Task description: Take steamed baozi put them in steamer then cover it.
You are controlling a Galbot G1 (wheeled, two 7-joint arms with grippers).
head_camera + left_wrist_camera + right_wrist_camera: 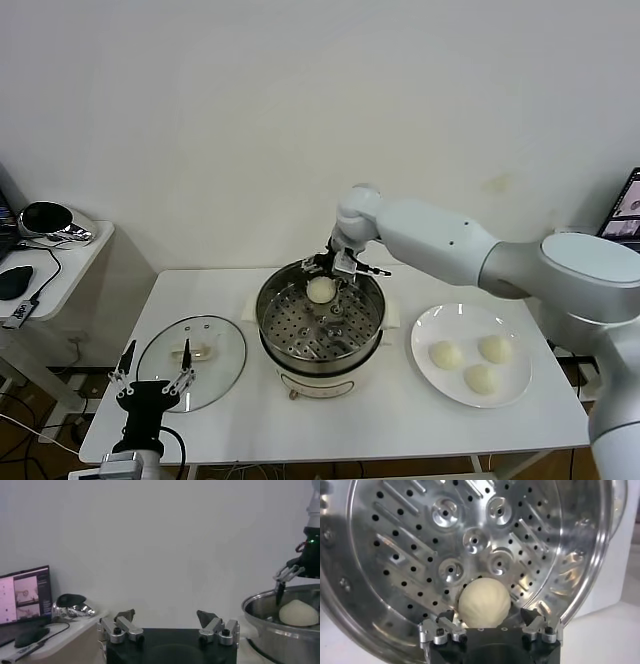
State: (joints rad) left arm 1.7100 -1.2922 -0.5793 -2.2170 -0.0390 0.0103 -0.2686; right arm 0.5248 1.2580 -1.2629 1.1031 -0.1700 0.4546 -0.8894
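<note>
From my seat I see a white table (330,420) set against a plain white wall (300,110), with the steamer (322,330) standing near its middle on a cream base. The right gripper (333,267) hangs over the far rim of the pot, and in the right wrist view its fingers (447,622) are spread apart, one on each side of a baozi (484,602) that sits on the perforated tray (470,540) close to the wall of the pot. I cannot tell whether the fingertips touch the dough (they look apart from it, but the margin is slim). The head view shows the same bun (320,290) at the back of the tray.

To the robot's right of the steamer lies a flat white plate (505,395) with three more baozi (446,354) on it, close together. On the robot's left of the steamer the glass cover (192,362) lies flat on the table, its cream handle upward.

The left gripper (152,384) hovers high at the near edge of the table, over the near rim of the cover; the left wrist view shows its fingers (125,616) wide open and holding nothing.

Beyond the table's left end is a side desk (60,270) carrying a shiny dark headset-like object (52,220), a mouse (14,282) and a cable. The left wrist view also shows a lit monitor (25,595) there.
</note>
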